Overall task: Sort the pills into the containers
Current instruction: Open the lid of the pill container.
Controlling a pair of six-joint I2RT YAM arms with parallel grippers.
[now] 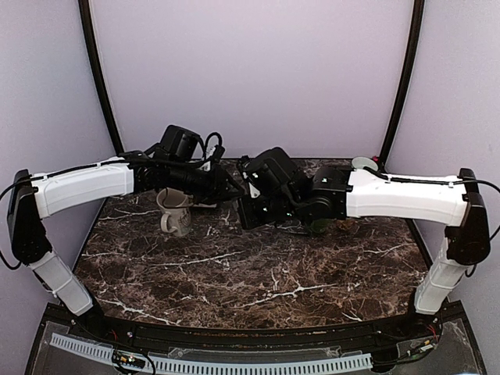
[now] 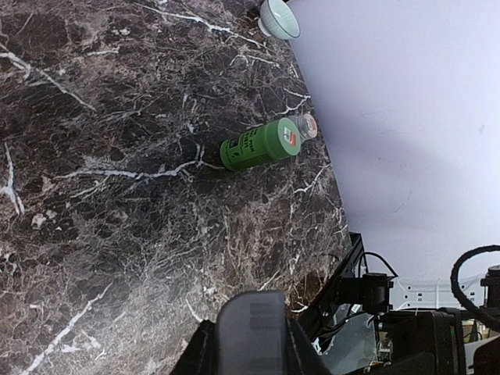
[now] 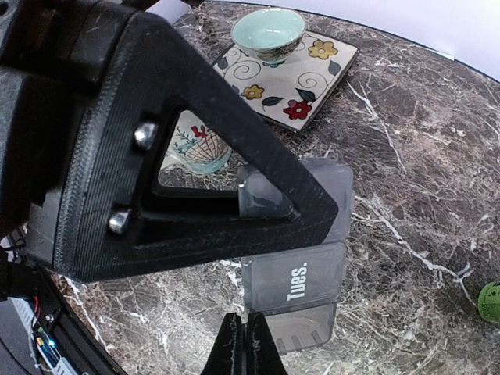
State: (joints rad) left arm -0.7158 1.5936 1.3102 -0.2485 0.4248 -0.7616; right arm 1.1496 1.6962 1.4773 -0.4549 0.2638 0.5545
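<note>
The containers are a translucent dark grey strip point(image 3: 301, 269) of three joined compartments, the middle lid marked "Tues.". My left gripper point(image 2: 251, 348) is shut on one end of the strip point(image 2: 251, 328) and holds it above the marble table; its black finger point(image 3: 195, 187) fills the right wrist view. My right gripper point(image 3: 246, 340) has its fingers together at the strip's near corner, and I cannot tell if they pinch it. In the top view both grippers meet at mid-table, left point(image 1: 226, 187) and right point(image 1: 248, 205). No pills show.
A green bottle point(image 2: 260, 144) stands upright on the table point(image 2: 117, 195). A pale teal bowl point(image 3: 268, 31) sits on a flowered square plate point(image 3: 308, 86). A painted mug point(image 1: 176, 212) stands left of the grippers and also shows in the right wrist view point(image 3: 195, 152).
</note>
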